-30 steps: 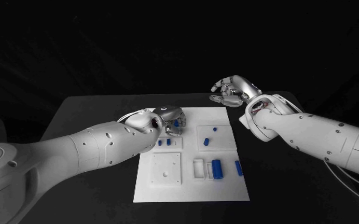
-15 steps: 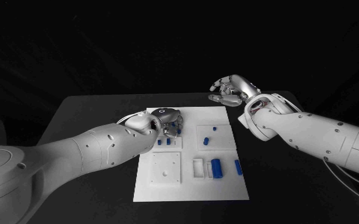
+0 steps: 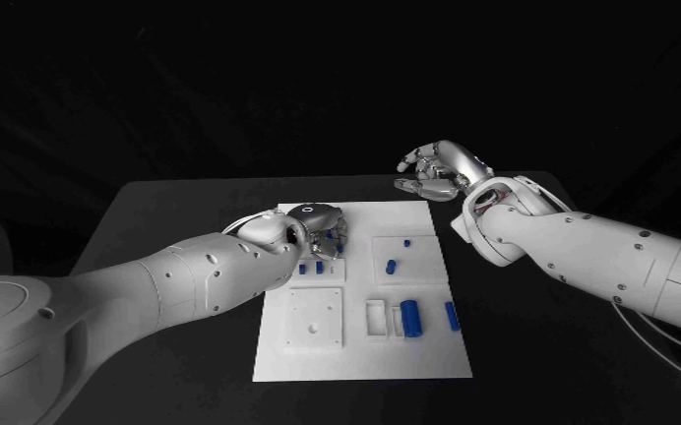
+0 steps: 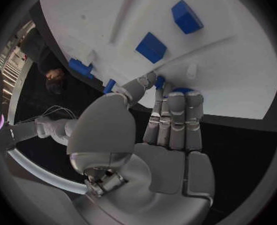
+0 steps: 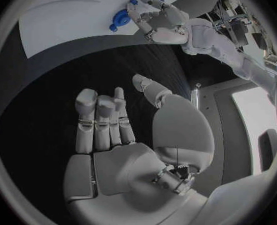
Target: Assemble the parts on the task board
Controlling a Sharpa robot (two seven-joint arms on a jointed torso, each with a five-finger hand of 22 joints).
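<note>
1. The task board (image 3: 362,292) lies in the middle of the black surface (image 3: 170,218), and the assembly looks only partly done. Several blue parts lie loose or stand in its recesses: a long cylinder (image 3: 411,318) and a slimmer piece (image 3: 453,317) toward the near right, a short peg (image 3: 391,268) and a small stud (image 3: 407,243) in the right middle panel, and two small blocks (image 3: 312,269) in the left middle panel.
2. The square panel (image 3: 315,320) at the near left of the board shows no blue part, so I judge there is still work left there.
3. The left hand (image 3: 315,223) hovers low over the far left of the board. In the left wrist view its fingers (image 4: 176,116) lie side by side, curled down to the white plate, with a blue part (image 4: 181,90) at their tips and the thumb close by. It seems to pinch that piece, though the grip is mostly hidden.
4. The right hand (image 3: 440,171) is raised beyond the board's far right corner, well apart from any part. Its fingers are loosely spread and hold nothing, as the right wrist view confirms (image 5: 113,130).
</note>
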